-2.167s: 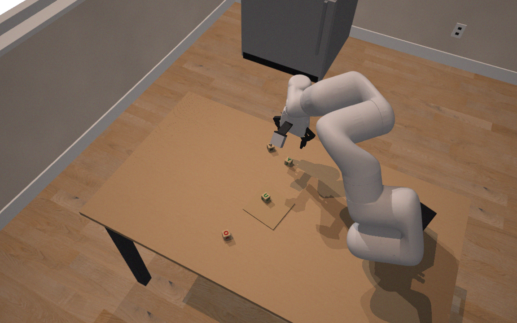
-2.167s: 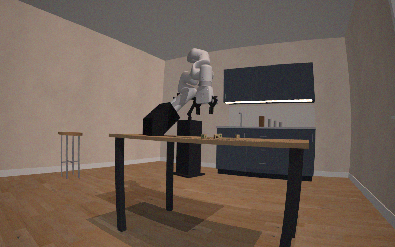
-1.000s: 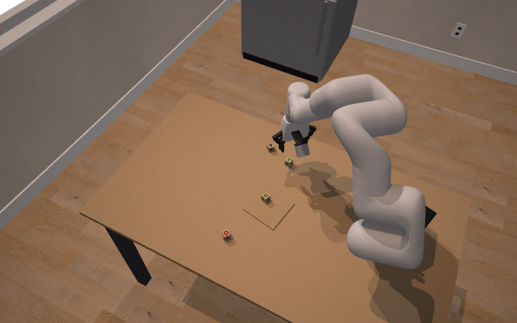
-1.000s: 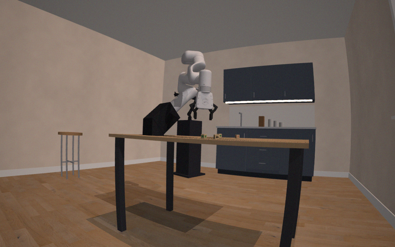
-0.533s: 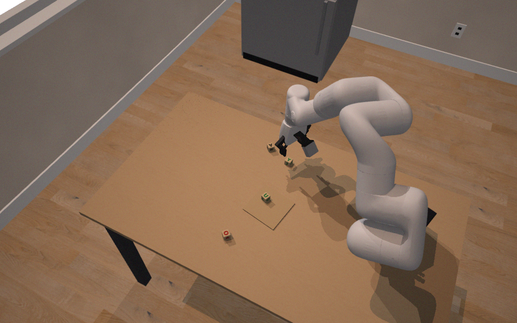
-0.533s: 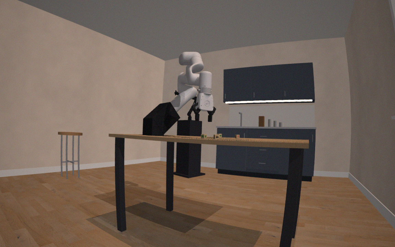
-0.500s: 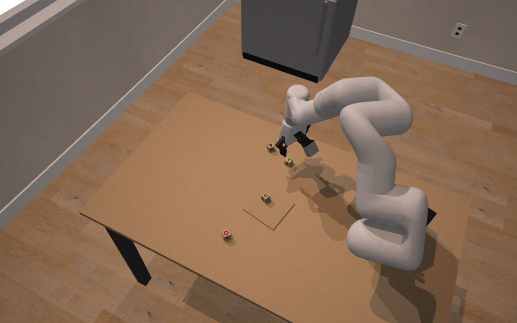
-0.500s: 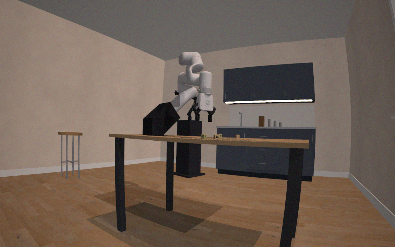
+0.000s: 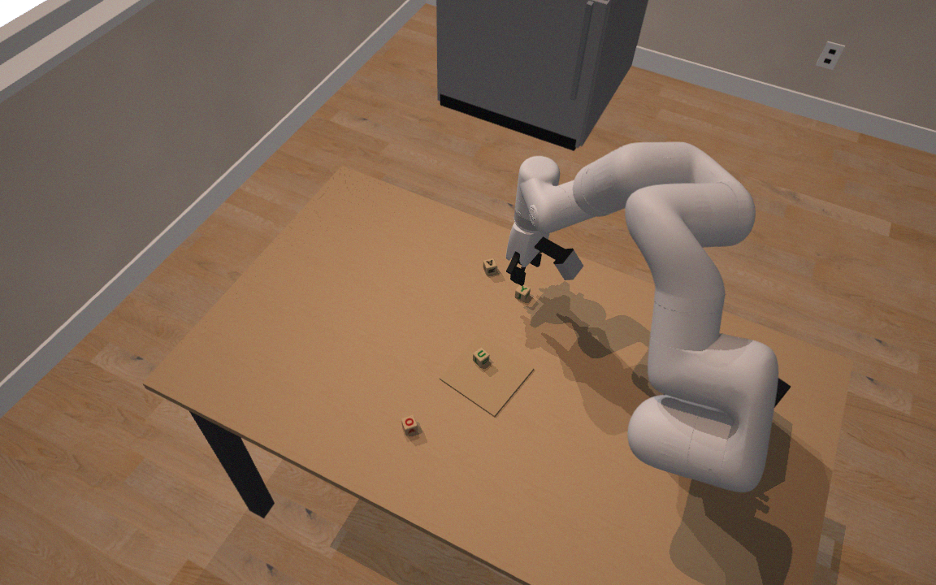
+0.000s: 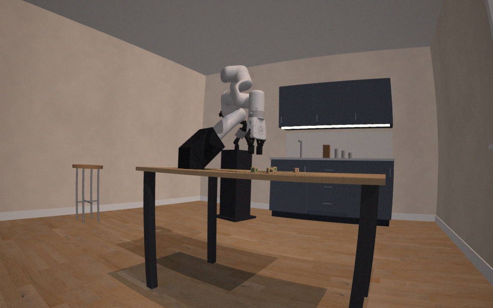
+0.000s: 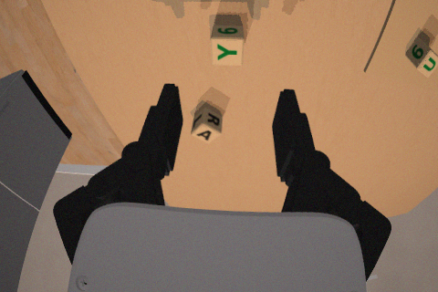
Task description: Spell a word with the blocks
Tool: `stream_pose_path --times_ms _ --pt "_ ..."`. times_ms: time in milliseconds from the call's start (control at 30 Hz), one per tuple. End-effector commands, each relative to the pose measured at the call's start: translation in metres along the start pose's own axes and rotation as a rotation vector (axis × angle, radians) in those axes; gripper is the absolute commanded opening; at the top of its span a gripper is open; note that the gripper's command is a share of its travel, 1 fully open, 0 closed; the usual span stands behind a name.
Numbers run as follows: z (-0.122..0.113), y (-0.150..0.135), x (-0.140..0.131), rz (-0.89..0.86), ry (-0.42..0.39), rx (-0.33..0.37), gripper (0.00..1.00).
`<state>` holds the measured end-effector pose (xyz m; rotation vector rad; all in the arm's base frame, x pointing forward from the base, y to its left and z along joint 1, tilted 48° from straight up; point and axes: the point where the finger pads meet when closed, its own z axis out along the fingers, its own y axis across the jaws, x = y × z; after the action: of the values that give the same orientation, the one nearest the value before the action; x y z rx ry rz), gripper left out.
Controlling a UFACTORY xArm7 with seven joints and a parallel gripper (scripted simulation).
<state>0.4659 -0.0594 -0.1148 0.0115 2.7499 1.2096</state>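
The jaws hang part-open and empty, high over the table (image 9: 296,305) near its far edge. It looks like the approach to the Y block (image 9: 523,292). Next: descend, centred over it and squared to its sides.
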Motion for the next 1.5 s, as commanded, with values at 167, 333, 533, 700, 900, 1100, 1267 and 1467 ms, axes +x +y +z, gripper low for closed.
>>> stream_pose_path --times_ms 167,333,533,700,900,1100,1267,1467 --pt "-0.0018 -0.0011 -0.0014 -0.007 -0.004 0.002 0.63" --pt "-0.0018 -0.0011 -0.0014 -0.007 -0.004 0.002 0.63" --pt "-0.0018 -0.0011 -0.0014 -0.007 -0.004 0.002 0.63" --pt "-0.0018 -0.0011 -0.0014 -0.007 -0.004 0.002 0.63" --pt "-0.0018 -0.0011 -0.0014 -0.007 -0.004 0.002 0.63" --pt "-0.0015 -0.0011 -0.0014 -0.008 -0.004 0.002 0.63" --pt "-0.0007 -0.0011 -0.0014 -0.01 -0.004 0.002 0.63" --pt "0.003 -0.0012 -0.0013 -0.02 -0.002 0.002 0.63"
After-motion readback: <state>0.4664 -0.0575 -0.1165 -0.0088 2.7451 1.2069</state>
